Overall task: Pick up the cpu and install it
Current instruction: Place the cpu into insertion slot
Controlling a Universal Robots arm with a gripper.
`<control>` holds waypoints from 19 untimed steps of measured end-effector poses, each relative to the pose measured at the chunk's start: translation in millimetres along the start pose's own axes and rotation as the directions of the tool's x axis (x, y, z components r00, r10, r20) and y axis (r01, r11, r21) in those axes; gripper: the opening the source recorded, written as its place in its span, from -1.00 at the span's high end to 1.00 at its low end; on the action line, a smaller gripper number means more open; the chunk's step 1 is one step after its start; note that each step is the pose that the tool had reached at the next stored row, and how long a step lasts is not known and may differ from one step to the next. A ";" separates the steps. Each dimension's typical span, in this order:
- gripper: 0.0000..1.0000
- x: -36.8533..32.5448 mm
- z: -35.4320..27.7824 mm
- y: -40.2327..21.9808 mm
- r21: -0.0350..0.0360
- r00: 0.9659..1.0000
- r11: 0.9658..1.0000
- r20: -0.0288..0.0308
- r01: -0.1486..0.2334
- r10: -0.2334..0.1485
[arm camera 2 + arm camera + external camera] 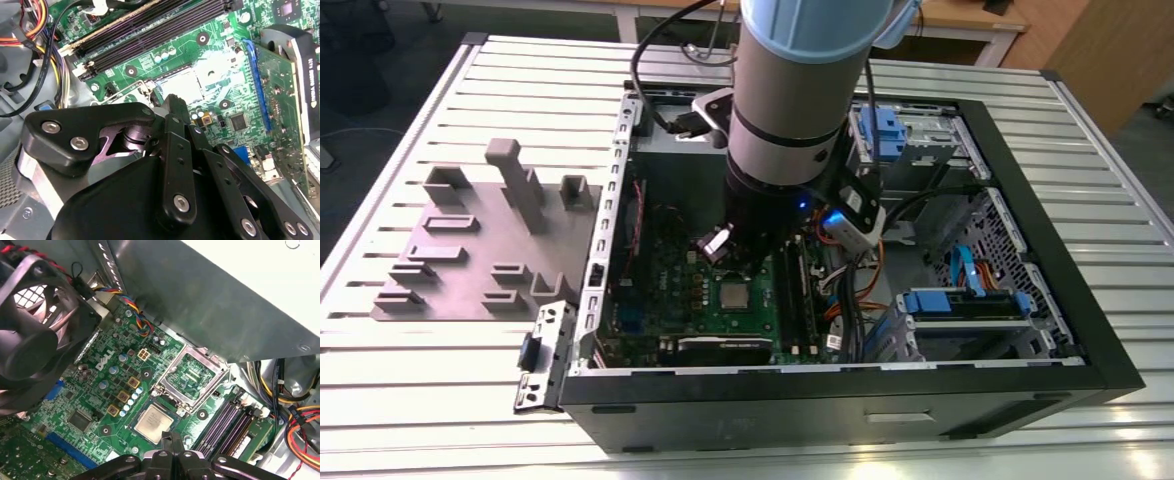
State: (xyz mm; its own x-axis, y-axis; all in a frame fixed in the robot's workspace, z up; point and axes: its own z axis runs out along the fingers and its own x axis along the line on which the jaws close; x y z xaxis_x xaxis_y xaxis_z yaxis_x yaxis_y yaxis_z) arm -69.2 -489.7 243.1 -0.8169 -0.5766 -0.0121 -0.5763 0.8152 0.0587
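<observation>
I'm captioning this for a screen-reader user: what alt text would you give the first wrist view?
The cpu lies flat in its socket on the green motherboard, with the metal socket frame swung open beside it. The gripper, jaws shut, is close to the cpu, and a black fan sits nearby.

Slatted metal table (400, 400) bears an open computer case (787, 418) and a grey fixture plate (470, 262)

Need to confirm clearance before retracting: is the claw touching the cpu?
Cannot tell. In the first wrist view the tip of the claw overlaps an edge of the cpu, but neither gap nor contact shows plainly.
</observation>
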 end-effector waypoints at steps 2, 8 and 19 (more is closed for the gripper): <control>0.79 0.0 0.1 0.0 0.000 0.999 0.999 -0.002 0.035 -0.035; 0.79 -0.1 0.5 0.0 -0.002 0.990 0.990 -0.008 0.144 -0.144; 0.79 -0.1 1.4 -0.1 -0.008 0.941 0.941 -0.019 0.338 -0.338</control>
State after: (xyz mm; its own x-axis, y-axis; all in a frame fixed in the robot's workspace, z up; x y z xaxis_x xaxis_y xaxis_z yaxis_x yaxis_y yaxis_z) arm -69.1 -489.7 241.7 -0.5736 -0.8190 -0.0122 -0.8181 0.5721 0.0587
